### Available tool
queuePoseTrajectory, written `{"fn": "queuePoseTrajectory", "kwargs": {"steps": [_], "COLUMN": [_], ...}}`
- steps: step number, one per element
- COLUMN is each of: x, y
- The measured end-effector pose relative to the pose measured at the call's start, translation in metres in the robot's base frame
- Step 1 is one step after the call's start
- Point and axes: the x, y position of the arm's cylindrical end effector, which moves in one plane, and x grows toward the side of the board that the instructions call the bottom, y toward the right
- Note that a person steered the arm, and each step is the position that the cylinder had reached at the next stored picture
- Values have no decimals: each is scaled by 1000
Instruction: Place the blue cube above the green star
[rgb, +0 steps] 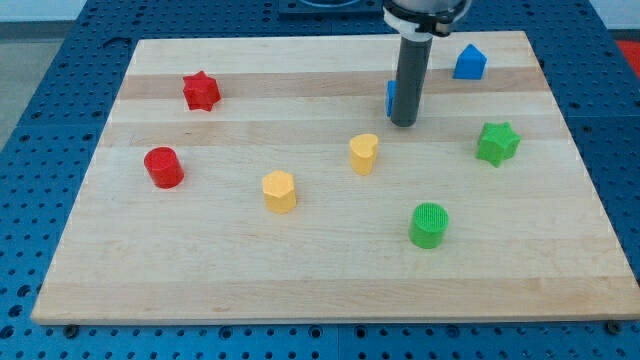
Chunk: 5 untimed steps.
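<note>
Contact is the stage I am judging this to be: my tip (404, 124) is sitting against the right side of a blue block (391, 97) that is mostly hidden behind the rod, so only a thin blue strip is showing and I cannot tell its shape. A second blue piece, house-like in outline (469, 63), is standing up at about one o'clock from the tip, near the top edge of the wooden board (300, 290). Which of the two is the blue cube I cannot say for certain; the hidden one seems the likelier, since the rod is touching it.

The green star (497, 142) is lying at about four o'clock from the tip, well apart from it, toward the view's right. The space at the star's twelve o'clock is looking free, with the house-like blue piece a little beyond it at eleven.

For the next move, I reckon the tip is needing to get round to the hidden block's nine o'clock side, then shove it rightward until it is resting just above the star.

There are no jaws here at all, only a plain rod, gripping nothing and merely touching the block.
</note>
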Motion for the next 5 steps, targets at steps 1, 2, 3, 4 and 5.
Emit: {"fn": "queuePoseTrajectory", "kwargs": {"steps": [1,2,3,4,5], "x": [-10,-10,-24,-31,-31], "y": [-26,-65,-60,-12,37]}}
